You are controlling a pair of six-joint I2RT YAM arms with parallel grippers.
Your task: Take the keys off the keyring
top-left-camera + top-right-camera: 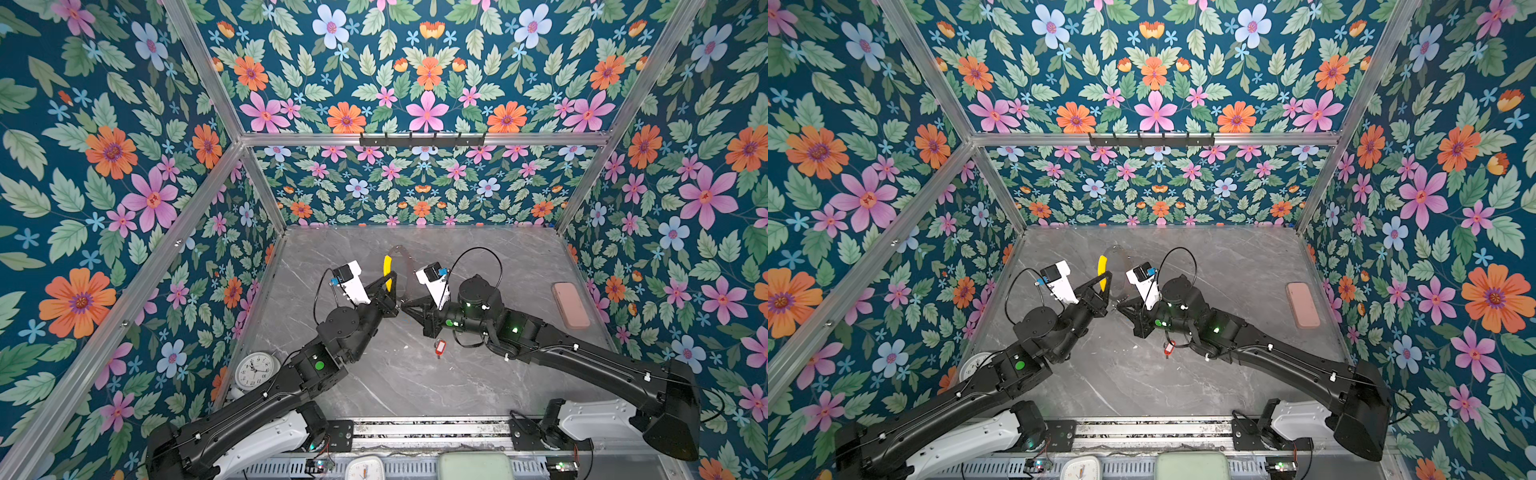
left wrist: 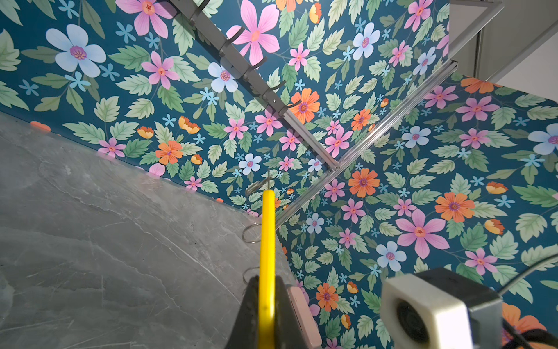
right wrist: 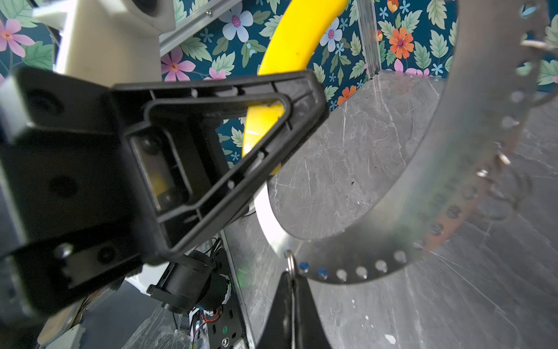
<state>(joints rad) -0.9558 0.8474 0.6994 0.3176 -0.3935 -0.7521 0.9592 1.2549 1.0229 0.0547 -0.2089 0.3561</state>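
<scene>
A: Keyring (image 1: 387, 268) — where?
B: Held up off the grey table (image 1: 395, 386), between the two arms.
A: Left gripper (image 1: 390, 277)?
B: Clamped tight on the yellow stretch (image 2: 267, 241) of the keyring.
A: Right gripper (image 3: 291, 279)?
B: Pinched closed on a small metal loop (image 3: 290, 262) at the keyring's lower edge.
A: Keys?
B: Red-tagged key (image 1: 440, 347) flat on the table under the right wrist — well apart from the keyring.
A: Anything else around?
B: White clock (image 1: 254, 370) beside the left arm, pink case (image 1: 570, 305) lying near the right wall.
</scene>
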